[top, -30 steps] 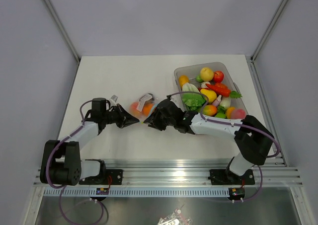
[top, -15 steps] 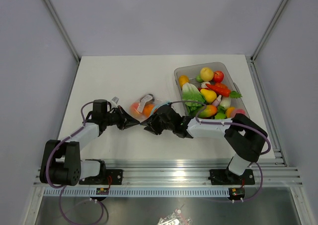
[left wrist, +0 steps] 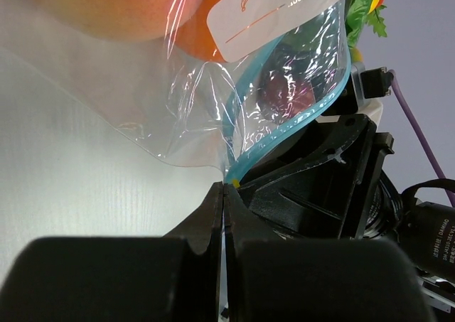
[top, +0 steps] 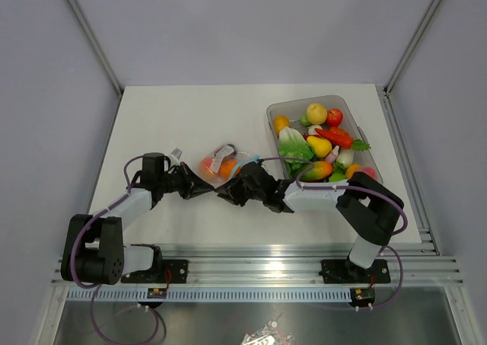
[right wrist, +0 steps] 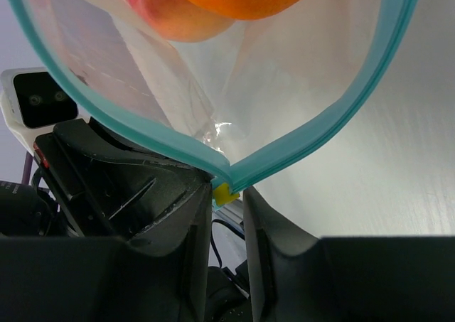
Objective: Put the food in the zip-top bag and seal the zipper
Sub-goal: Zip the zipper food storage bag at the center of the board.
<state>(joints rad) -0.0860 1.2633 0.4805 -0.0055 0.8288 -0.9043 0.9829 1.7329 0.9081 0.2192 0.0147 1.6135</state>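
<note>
The zip-top bag (top: pixel 222 162) lies mid-table with the orange (top: pixel 227 166) and the peach (top: pixel 207 164) inside. In the left wrist view the bag (left wrist: pixel 192 123) shows the peach (left wrist: pixel 121 9) and orange (left wrist: pixel 202 41). My left gripper (top: pixel 205 186) (left wrist: pixel 225 188) is shut on the bag's near corner, where the light blue zipper (left wrist: pixel 298 116) ends. In the right wrist view the zipper (right wrist: pixel 334 130) gapes open in a V. My right gripper (top: pixel 223 193) (right wrist: pixel 227 194) straddles the V's corner and its yellow tab (right wrist: pixel 226 192), jaws narrowly apart, tip to tip with the left gripper.
A rigid grey tray (top: pixel 272 113) at the back right holds green lettuce (top: pixel 295 148) and several other toy fruits and vegetables. The right forearm (top: pixel 312 194) stretches across in front of the tray. The table's near edge is well clear of both grippers.
My right gripper has moved left along the bag's near edge until it meets the left gripper at the corner. The left gripper and the bag have stayed put.
</note>
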